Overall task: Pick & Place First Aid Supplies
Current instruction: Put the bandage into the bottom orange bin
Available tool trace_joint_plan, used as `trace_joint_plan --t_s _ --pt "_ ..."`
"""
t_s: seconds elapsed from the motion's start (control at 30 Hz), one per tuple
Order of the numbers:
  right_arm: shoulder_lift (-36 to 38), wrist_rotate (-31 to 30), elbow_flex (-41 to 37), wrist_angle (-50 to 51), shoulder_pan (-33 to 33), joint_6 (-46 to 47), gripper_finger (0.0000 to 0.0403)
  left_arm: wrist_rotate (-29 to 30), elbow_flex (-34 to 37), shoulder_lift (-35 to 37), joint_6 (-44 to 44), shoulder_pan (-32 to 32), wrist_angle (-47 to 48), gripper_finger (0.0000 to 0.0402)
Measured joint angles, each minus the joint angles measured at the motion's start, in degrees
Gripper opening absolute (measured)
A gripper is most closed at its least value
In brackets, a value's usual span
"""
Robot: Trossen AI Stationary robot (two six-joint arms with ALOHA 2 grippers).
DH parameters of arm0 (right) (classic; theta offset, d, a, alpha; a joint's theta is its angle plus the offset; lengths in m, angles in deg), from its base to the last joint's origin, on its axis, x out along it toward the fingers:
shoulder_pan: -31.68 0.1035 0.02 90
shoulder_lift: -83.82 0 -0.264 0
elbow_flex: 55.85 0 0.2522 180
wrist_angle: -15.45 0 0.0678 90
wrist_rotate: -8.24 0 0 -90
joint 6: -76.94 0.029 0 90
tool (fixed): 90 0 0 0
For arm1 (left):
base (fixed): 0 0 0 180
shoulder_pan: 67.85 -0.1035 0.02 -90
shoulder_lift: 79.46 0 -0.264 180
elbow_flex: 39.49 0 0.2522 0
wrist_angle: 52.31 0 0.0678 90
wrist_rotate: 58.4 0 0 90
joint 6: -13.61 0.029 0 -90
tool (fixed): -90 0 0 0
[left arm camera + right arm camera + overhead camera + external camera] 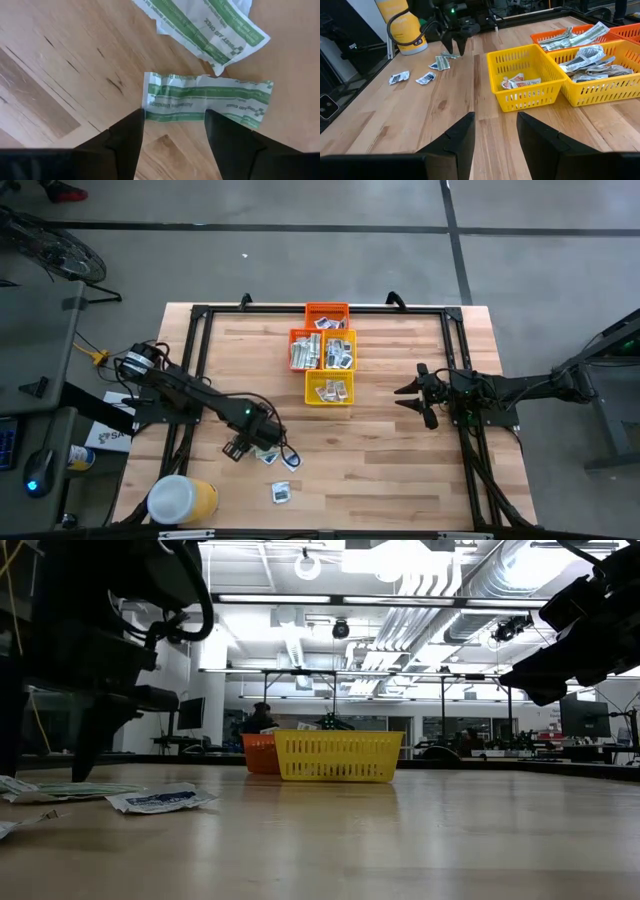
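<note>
Landmark: nearest small yellow plastic basket [329, 389], mid-table on the pale wood-plank table [400, 460].

L gripper [262, 442] is low over the table, well toward the left arm's side of that basket and nearer the front edge. Its dark fingers [125, 142] stand spread, nothing between them. A green-and-white oblong strip packet [207, 99] lies flat on the wood, its lower edge partly covered by the fingertips. A second, crumpled green-and-white strip [210, 25] lies just beyond it, cut off by the frame edge.

Two white square packets with dark blue marks [283, 476] lie loose farther from the basket, twd the front edge; print unreadable. In the low view loose packets lie in plain sight at lower left.

R gripper [418, 398] hovers beside the basket on the right arm's side, apart from it, fingers parted, empty.

Basket holds packets; count unclear. Orange baskets behind [327, 314] partly screened, contents heaped.

Yellow tub with white lid [182, 499] at the front-left corner.
</note>
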Motion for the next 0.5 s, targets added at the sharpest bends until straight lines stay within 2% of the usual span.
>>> trace_joint_plan --t_s 0.2,0.5 --pt "0.0 0.0 0.0 0.0 0.0 0.0 0.0139 0.8 0.3 -0.1 1.1 0.0 -0.7 0.0192" --pt "0.0 0.0 0.0 0.0 0.0 0.0 0.0139 1.3 0.4 -0.2 1.1 0.0 -2.7 0.0114"
